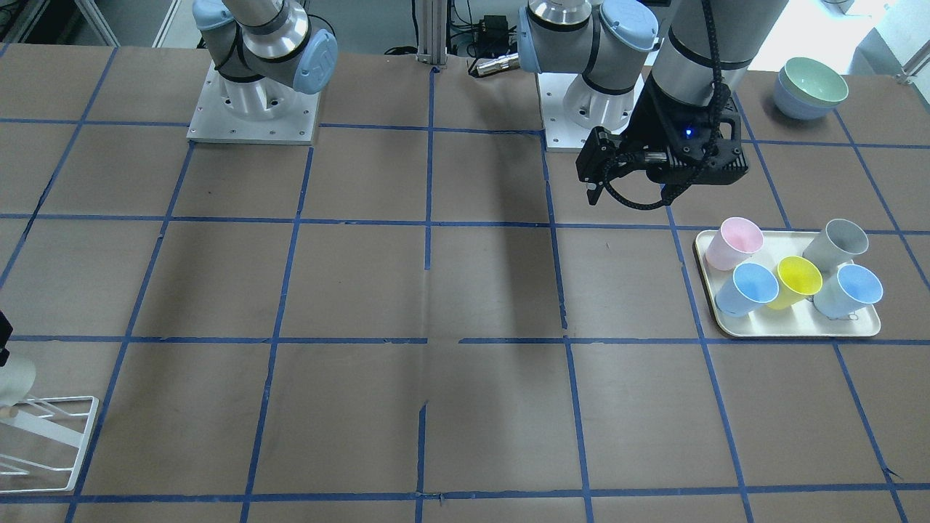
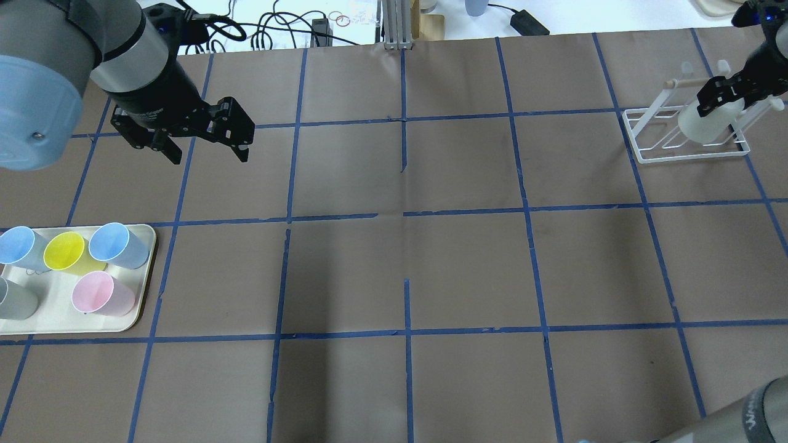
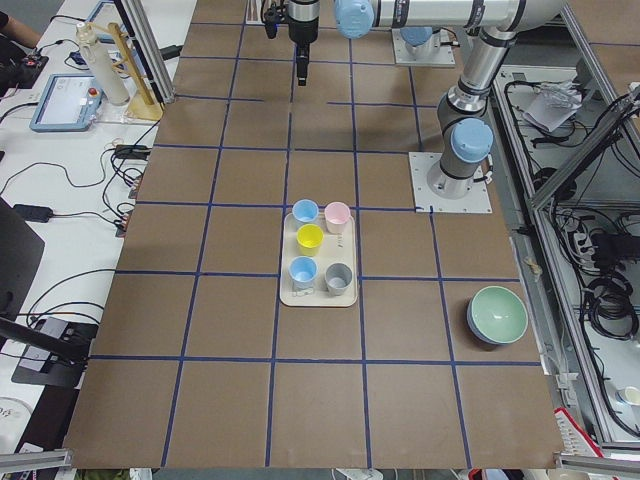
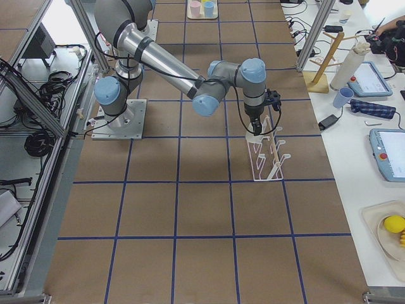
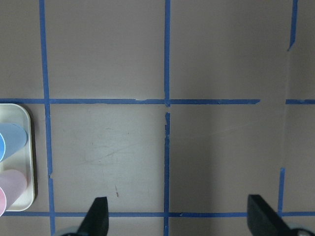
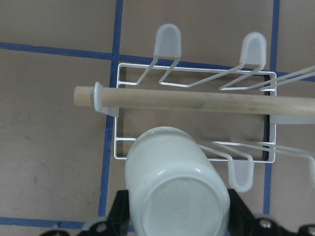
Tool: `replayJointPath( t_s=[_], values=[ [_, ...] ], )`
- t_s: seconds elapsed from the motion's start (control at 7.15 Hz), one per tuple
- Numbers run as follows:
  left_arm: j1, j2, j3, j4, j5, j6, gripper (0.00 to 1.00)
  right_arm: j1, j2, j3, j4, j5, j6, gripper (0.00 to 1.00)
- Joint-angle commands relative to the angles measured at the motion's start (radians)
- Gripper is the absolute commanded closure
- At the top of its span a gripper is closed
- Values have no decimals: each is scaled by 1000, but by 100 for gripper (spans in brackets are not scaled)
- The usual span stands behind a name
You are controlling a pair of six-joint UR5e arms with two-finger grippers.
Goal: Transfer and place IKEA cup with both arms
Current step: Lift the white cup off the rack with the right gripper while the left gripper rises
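The white IKEA cup [image 6: 177,182] is held upside down, base toward the wrist camera, over the near side of the white wire rack [image 6: 194,71]. My right gripper [image 6: 179,219] is shut on it, with a finger on each side. In the overhead view the cup [image 2: 707,123] hangs under the right gripper [image 2: 721,98] at the rack [image 2: 652,138], far right. I cannot tell whether it rests on a peg. My left gripper [image 2: 209,154] is open and empty above the table, far left, beyond the tray; it also shows in the front view [image 1: 628,192].
A cream tray [image 2: 140,280] at the left edge holds pink [image 2: 98,294], yellow [image 2: 66,252], grey and two blue cups. Stacked bowls [image 1: 810,87] stand near the left arm's base. A wooden bar [image 6: 197,103] tops the rack.
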Motion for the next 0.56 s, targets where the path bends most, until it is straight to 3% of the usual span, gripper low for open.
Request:
replayJointPath(
  t_s=[0.0,0.14,0.42],
  values=[
    [96,15,-40,-29,-133,140,0,-1,-45,-2,41,-50,-10,88],
    [134,28,-71,-29,-199,202,0,-1,-60,-2,43,-51,-12,88],
    [173,32,-138,-16,-464,221,0,1,-126,-2,96,-51,-12,88]
  ],
)
